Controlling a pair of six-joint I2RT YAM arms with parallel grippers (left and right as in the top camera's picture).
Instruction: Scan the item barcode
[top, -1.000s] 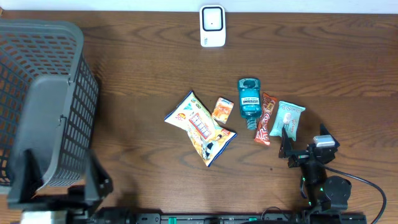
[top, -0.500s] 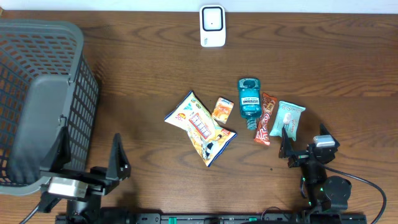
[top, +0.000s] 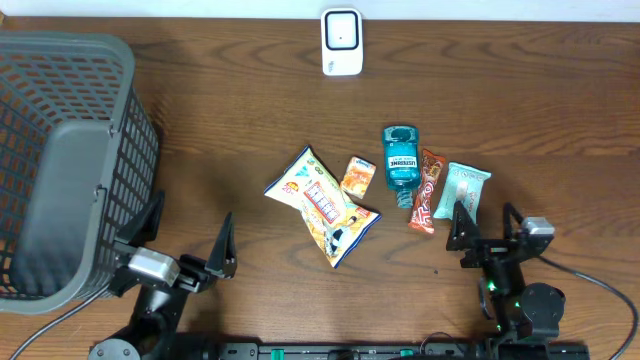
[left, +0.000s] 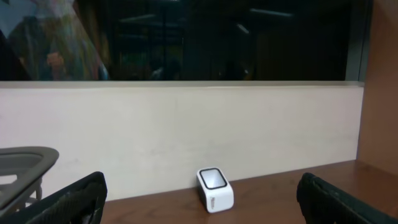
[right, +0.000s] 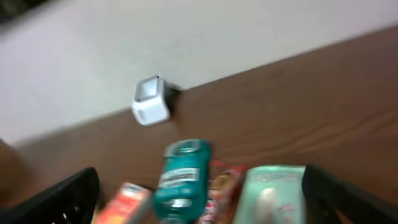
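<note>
Wood-grain table (top: 250, 110), overhead: we counted one white scanner (top: 341, 41) at the far edge, one grey basket (top: 60, 150) on the left, and five items clustered mid-table.
Items: one yellow snack bag (top: 320, 205), one small orange packet (top: 357, 177), one teal bottle (top: 400, 160), one red-brown bar (top: 427, 190), one pale teal pouch (top: 465, 190).
Writing: we read LISTERINE on the bottle; other print was too small.
Left gripper (top: 188, 232): jaws spread wide, holding nothing, near the basket and well apart from the items.
Right gripper (top: 485, 222): jaws spread wide, empty, just beside the pouch.
Left wrist view: both fingers (left: 68, 202) sat apart at the lower corners, with the scanner (left: 215, 188) far off between them against a pale wall (left: 186, 130).
Right wrist view: blurred; we made out the bottle (right: 180, 177), bar, pouch (right: 273, 193) and orange packet between wide fingers, with the scanner (right: 151, 101) beyond.
</note>
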